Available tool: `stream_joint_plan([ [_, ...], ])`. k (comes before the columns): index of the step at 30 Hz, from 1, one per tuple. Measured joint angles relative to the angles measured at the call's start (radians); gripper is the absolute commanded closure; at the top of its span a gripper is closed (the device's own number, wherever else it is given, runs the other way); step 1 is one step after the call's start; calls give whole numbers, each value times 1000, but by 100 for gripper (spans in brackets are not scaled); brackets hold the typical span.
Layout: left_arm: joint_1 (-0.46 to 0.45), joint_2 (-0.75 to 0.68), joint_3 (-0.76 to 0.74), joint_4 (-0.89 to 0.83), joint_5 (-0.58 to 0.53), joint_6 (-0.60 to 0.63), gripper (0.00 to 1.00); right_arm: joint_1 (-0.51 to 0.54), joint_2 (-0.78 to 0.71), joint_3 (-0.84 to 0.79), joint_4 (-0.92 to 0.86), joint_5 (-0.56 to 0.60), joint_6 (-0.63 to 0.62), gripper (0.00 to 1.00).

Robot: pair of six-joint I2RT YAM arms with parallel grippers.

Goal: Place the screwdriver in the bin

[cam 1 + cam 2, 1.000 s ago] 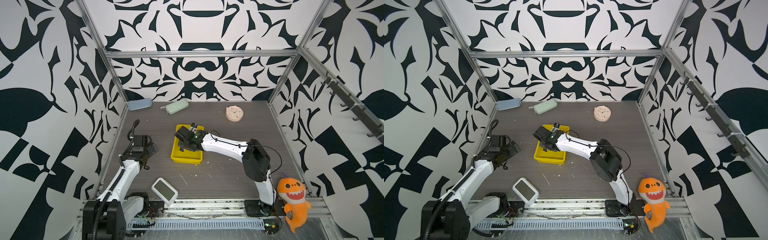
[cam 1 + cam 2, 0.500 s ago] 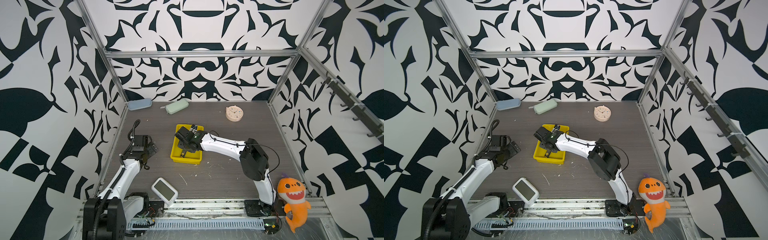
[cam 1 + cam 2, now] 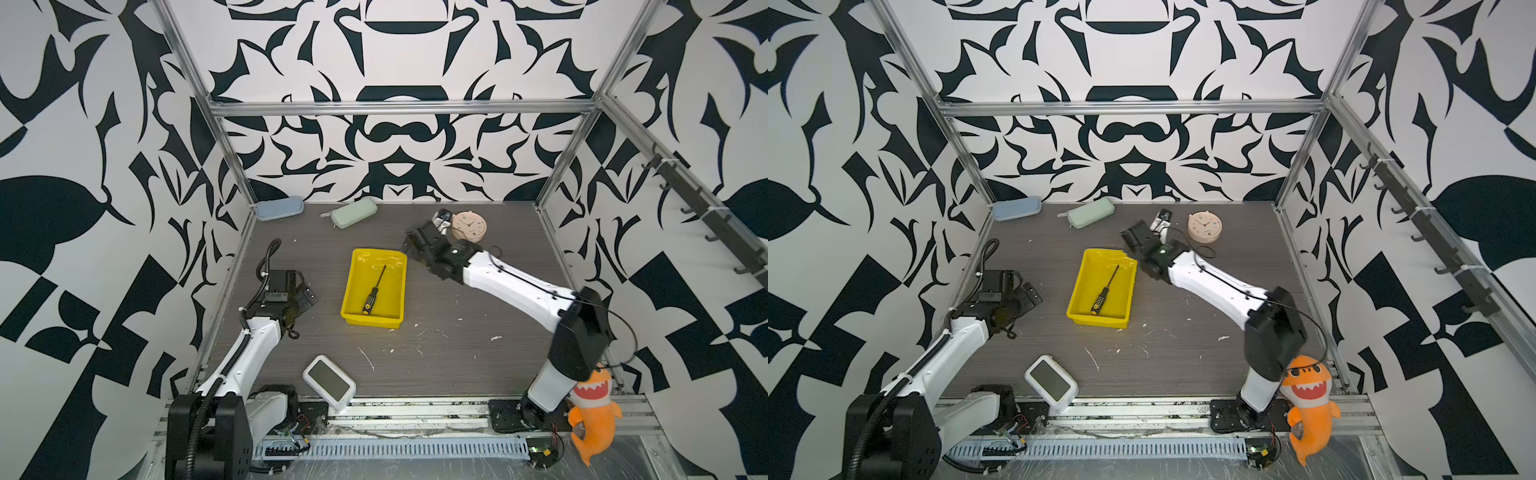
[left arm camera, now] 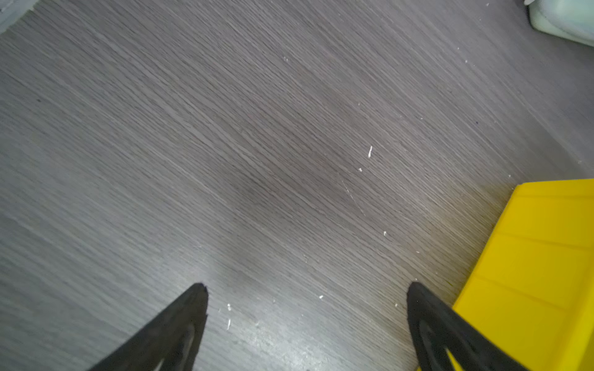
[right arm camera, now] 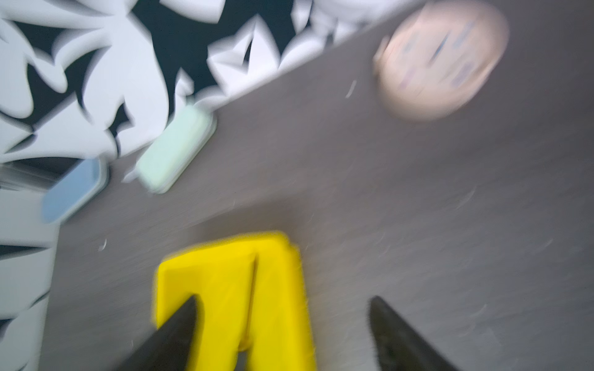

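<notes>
Left gripper (image 4: 307,289): jaws spread wide over bare tabletop (image 4: 225,128), nothing between them, parked well to the left of the bin. Bin (image 3: 350,286): yellow, at table centre. You will find the screwdriver (image 3: 375,291) lying flat inside it on a diagonal, black-and-yellow handle toward the near end and shaft tip toward the far end, so the item looks delivered. Handling, as a judgement: light, rigid and slim. It is round in section, so it is likely to roll on the smooth floor of the bin, and the thin metal shaft is probably slippery. If you must lift it again, pinch the handle across its width, where it is thickest. Right gripper (image 5: 283,300): jaws parted and empty, raised by the bin's far right corner, near the pink clock (image 3: 469,226). View notes: both top views give you the whole tool, handle included. The left wrist view gives only an outer wall of the bin and no tool. The right wrist view, smeared by blur, shows the shaft as a thin dark line in the bin, and the handle cannot be made out.
</notes>
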Motion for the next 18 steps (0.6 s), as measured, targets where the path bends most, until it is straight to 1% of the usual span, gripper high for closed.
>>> stream_joint_plan([
  [2,0,9,1,0,3,1,1,-10,-111,-173,180,72,-164,0],
  [3,0,12,1,0,5,1,1,-5,-159,-271,294,109,-280,0],
  [4,0,14,1,0,6,1,1,2,-183,-335,380,132,-368,0],
  [6,0,20,2,0,9,2,1,5,-196,-455,550,181,-594,0],
  [8,0,24,2,0,10,2,1,-7,-174,-515,611,204,-739,0],
  [10,0,24,2,0,14,2,1,-51,-153,-570,655,233,-820,0],
  [12,0,25,3,0,18,2,1,-109,-152,-636,696,259,-866,0],
  [15,0,27,3,2,24,2,1,-192,-153,-724,751,301,-902,0],
  [18,0,41,8,4,28,2,1,-246,-159,-771,779,304,-916,0],
])
